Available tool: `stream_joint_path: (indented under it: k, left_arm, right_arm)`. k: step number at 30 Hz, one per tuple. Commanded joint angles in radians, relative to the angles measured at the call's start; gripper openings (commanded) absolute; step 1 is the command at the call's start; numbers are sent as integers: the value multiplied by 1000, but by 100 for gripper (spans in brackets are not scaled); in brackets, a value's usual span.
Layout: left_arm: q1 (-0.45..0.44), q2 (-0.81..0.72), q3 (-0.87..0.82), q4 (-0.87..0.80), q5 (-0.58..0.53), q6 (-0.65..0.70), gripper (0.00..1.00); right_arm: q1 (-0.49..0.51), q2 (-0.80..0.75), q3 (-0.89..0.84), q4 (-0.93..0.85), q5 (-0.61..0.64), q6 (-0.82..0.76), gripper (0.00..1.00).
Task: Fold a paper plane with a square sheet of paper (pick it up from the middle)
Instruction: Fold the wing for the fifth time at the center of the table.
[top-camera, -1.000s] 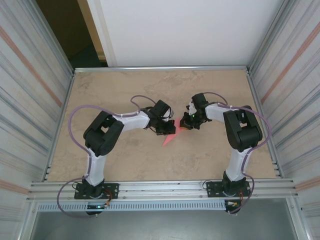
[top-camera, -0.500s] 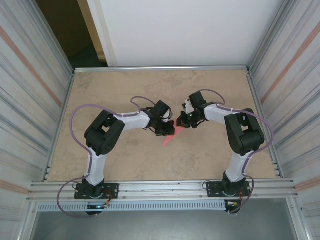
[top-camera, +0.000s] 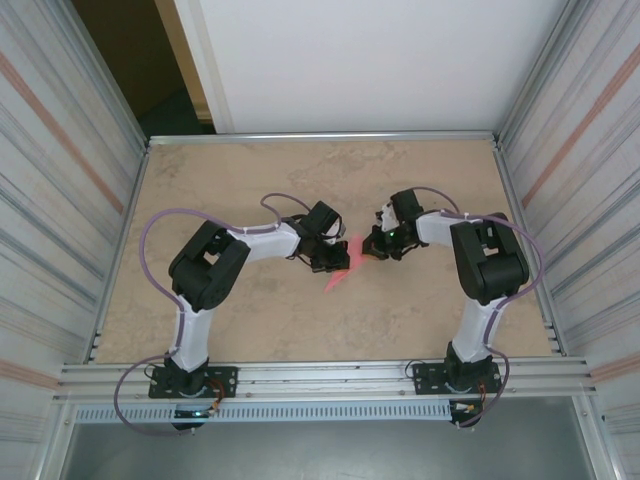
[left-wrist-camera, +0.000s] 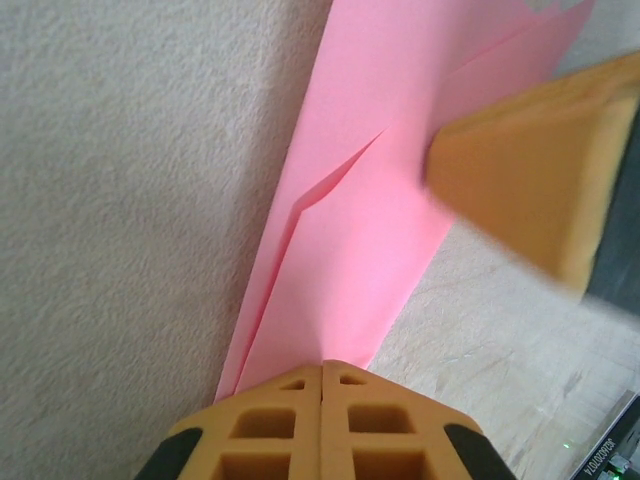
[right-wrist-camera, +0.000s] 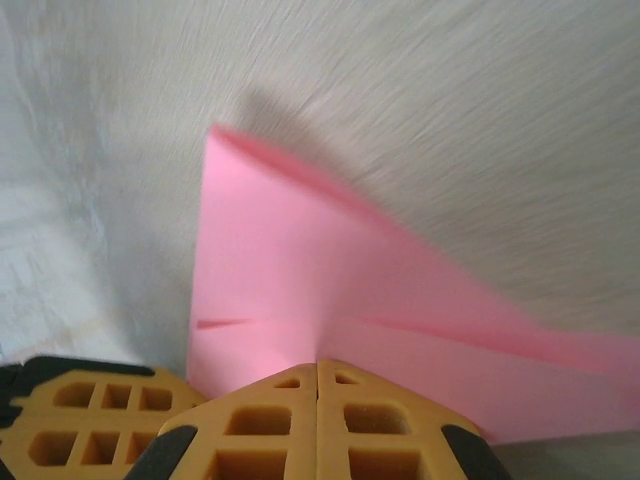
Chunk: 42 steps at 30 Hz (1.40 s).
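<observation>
A: Left first. Arm?
B: The left arm (top-camera: 205, 268) bends in toward the middle of the surface (top-camera: 240, 180). The left fingers (top-camera: 336, 263) are closed, tips pressed together, no gap.
A: Holding anything?
B: The narrow end of the pink paper (top-camera: 340, 278) runs right into their tips in the left wrist view. Pinched or only pressed down, cannot tell.
A: Where's the paper?
B: Mid-surface, between the two sets of fingers, touching both. It's folded: a long tapering shape with a crease and a layered flap. The point faces near-left and the wide end faces the right fingers (top-camera: 367, 250).
A: Lying flat?
B: Not fully. In the right wrist view one corner stands up and throws a shadow on the surface.
A: Right fingers?
B: Closed too, tips together, right at the paper's wide edge. Grip or just contact, cannot tell. From the left wrist view they overlap the paper's far part, blurred.
A: Right arm?
B: The right arm (top-camera: 485, 265) folds in from the right side, elbow out, wrist pointing back toward the middle.
</observation>
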<state>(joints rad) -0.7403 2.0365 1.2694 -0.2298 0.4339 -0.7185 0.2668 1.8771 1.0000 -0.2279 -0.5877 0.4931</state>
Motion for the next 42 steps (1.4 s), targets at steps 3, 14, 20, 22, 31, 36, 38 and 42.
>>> stream_joint_path:
  k: [3, 14, 20, 22, 31, 36, 38, 42]
  left_arm:
    - [10, 10, -87, -117, -57, -13, 0]
    - [12, 17, -31, -109, -8, 12, 0]
    - [12, 19, -19, -105, 2, 10, 0]
    - [12, 16, -17, -105, 3, 11, 0]
    - [10, -30, -5, -77, 22, 19, 2]
    - [11, -31, 11, -47, 47, 14, 2]
    - [9, -47, 8, -16, 54, 20, 3]
    - [5, -68, 4, 47, 66, 34, 5]
  right_arm:
    - [-152, 71, 30, 62, 3, 76, 5]
    - [-139, -143, 73, -66, 3, 96, 6]
    - [-3, -142, 24, -52, 2, 116, 6]
    - [37, -115, 28, -51, 4, 114, 5]
    - [58, -22, 22, -58, -25, 115, 3]
    - [55, 9, -4, -59, -1, 86, 3]
    - [52, 20, -10, -58, 13, 77, 3]
    - [46, 36, -18, -56, 31, 66, 2]
